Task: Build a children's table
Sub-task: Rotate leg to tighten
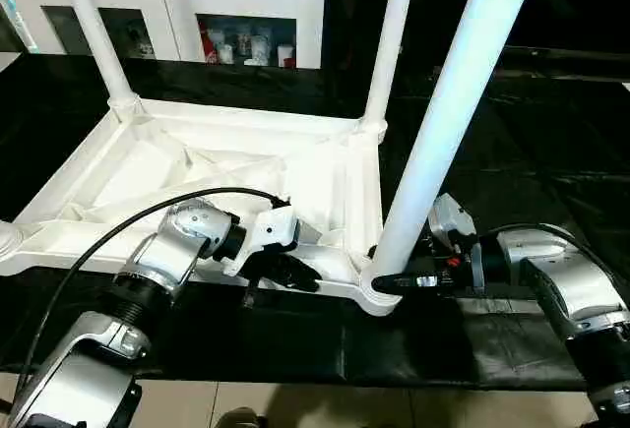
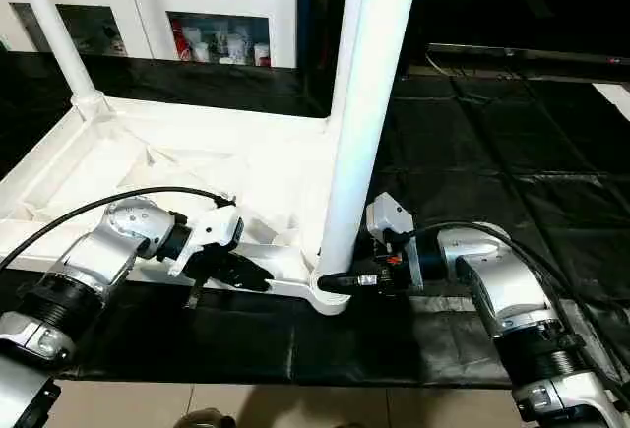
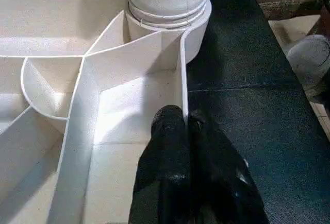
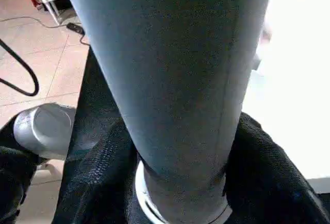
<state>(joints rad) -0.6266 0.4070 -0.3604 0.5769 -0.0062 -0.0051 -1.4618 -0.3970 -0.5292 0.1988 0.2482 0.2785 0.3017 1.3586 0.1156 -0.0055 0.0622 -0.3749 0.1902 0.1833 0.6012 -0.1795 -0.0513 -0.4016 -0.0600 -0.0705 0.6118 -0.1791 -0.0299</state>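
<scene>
Right gripper [image 2: 346, 280]: its two black fingers reach in from the right and close around the base of the near-right leg, one on each side of the tube, just above the corner socket; the right wrist view shows the dark fingers [image 4: 98, 183] pressed against both flanks of the leg.
Near-right leg [image 1: 448, 113]: white tapered tube, long axis close to upright, leaning a little to the right as it rises; its lower end sits in the socket.
Left gripper [image 1: 285, 273]: fingers pinched together on the thin upright wall of the table top's near edge, just left of the near-right corner; in the left wrist view the two black fingers [image 3: 170, 152] meet on that rim.
Table top [image 1: 148, 167]: lies upside down on the black mat, ribbed underside facing up, its long axis running left to right across the head views; near edge towards the robot.
Corner socket [image 1: 379, 295]: round collar at the near-right corner, holding the gripped leg.
Other legs: one stands upright at the far-left corner [image 1: 94, 25], one at the far-right corner [image 1: 392, 39].
Black mat [image 1: 532, 133]: covers the work surface under and around the table top.
Cabinet [image 1: 236, 15]: white with glass doors, behind the table top, well apart from both grippers.
Floor [image 4: 31, 64]: beige tiles with a black cable lying on them.
</scene>
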